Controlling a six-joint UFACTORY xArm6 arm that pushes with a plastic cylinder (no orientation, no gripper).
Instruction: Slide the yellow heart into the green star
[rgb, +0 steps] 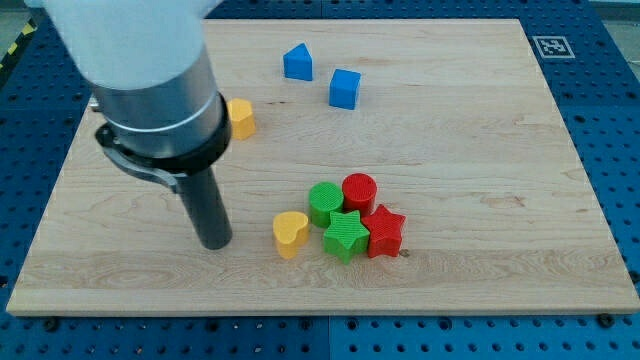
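The yellow heart (290, 232) lies on the wooden board, just left of the green star (346, 234), with a small gap between them. My tip (215, 242) rests on the board to the heart's left, apart from it. The green star sits in a cluster with a green cylinder (324, 203), a red cylinder (359, 192) and a red star (383, 231).
A second yellow block (240, 117) sits at the upper left, partly behind the arm. A blue block (297, 62) and a blue cube (345, 88) lie near the view's top. The board's bottom edge (320, 308) is close below the cluster.
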